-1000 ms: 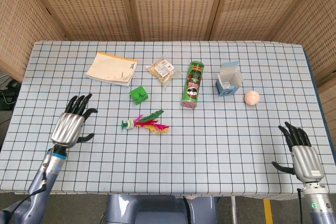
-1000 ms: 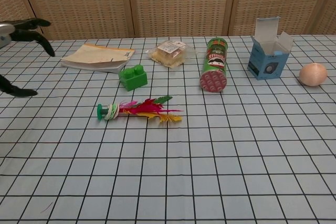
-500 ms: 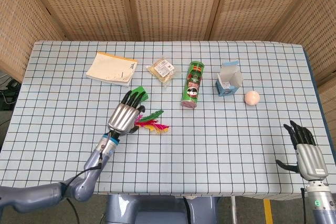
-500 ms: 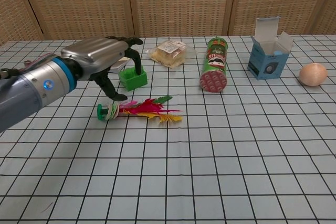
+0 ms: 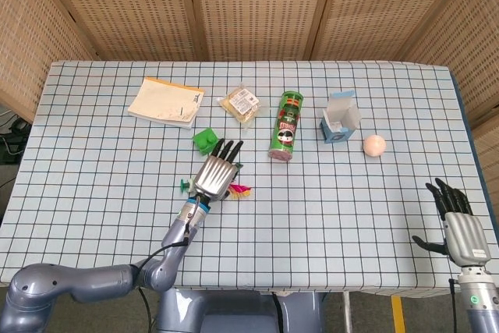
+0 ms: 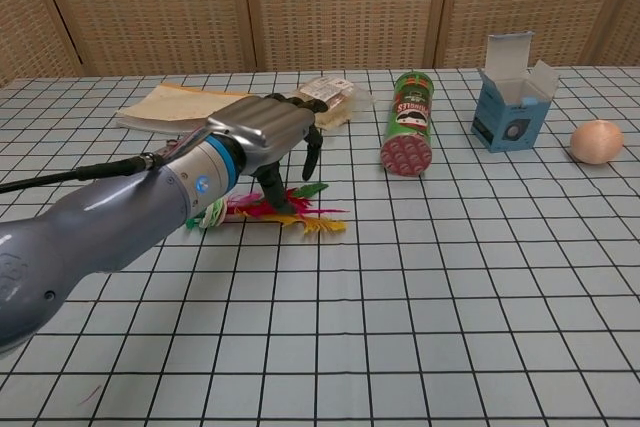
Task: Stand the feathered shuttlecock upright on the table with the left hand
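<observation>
The feathered shuttlecock [image 6: 300, 217] lies on its side on the checked table [image 6: 450, 277], its green base [image 5: 185, 185] pointing left and its pink, yellow and green feathers pointing right. My left hand [image 6: 262, 130] hovers right over the feathers with fingers spread and pointing forward; it holds nothing. In the head view the left hand [image 5: 216, 175] covers most of the shuttlecock [image 5: 242, 190]. My right hand [image 5: 458, 228] stays open at the table's near right edge, far from the shuttlecock.
A green toy block [image 5: 204, 140] sits just behind the left hand. Further back are a notebook [image 5: 165, 102], a wrapped snack [image 5: 241, 104], a lying green crisps can [image 5: 285, 125], an open blue box [image 5: 340, 118] and a peach ball [image 5: 374, 145].
My left hand has swept right from the table's left side and now hangs over the shuttlecock's feathers. The shuttlecock has not moved. The right hand drifted slightly toward the right edge.
</observation>
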Controlling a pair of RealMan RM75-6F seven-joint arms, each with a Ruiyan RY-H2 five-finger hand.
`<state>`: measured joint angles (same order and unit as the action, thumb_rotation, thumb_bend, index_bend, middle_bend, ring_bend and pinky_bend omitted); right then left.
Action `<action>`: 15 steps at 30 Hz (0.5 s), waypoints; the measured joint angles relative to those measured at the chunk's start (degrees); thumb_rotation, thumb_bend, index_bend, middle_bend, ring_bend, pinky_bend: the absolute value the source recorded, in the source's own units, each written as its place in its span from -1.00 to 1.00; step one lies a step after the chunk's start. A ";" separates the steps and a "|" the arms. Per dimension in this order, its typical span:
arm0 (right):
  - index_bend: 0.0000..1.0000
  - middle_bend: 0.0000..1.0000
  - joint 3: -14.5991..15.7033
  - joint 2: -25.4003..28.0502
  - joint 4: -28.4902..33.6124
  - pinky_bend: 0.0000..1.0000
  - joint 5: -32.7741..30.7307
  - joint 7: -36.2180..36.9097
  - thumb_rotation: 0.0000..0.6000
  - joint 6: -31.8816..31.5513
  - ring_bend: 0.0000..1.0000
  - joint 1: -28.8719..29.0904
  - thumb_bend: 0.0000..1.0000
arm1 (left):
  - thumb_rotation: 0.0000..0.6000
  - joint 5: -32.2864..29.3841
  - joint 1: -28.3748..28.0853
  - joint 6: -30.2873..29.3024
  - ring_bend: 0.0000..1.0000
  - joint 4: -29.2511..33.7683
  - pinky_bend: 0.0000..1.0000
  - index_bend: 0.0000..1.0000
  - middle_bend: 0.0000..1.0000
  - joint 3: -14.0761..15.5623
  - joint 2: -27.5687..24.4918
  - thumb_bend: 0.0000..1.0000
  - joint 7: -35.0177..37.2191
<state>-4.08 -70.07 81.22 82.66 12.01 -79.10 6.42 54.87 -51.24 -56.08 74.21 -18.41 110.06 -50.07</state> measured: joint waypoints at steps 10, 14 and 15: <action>-0.80 -1.00 -0.08 -0.05 -0.33 -1.00 0.08 0.65 1.00 -0.05 -1.00 0.00 -0.89 | 1.00 -1.68 -2.40 0.75 -1.00 -3.67 -1.00 0.05 -1.00 0.61 2.72 -0.46 0.13; -0.80 -1.00 -0.23 -0.04 -0.45 -1.00 -0.10 0.97 1.00 -0.03 -1.00 0.00 -0.89 | 1.00 -2.16 -3.06 1.29 -1.00 -4.12 -1.00 0.05 -1.00 1.01 3.25 -0.38 0.09; -0.80 -1.00 -0.26 -0.03 -0.48 -1.00 -0.14 1.04 1.00 -0.02 -1.00 0.00 -0.89 | 1.00 -2.23 -3.18 1.34 -1.00 -4.20 -1.00 0.05 -1.00 1.11 3.40 -0.34 0.11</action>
<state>-4.35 -70.10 80.75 82.53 13.05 -79.12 6.42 52.64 -54.43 -54.74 70.02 -17.30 113.47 -49.96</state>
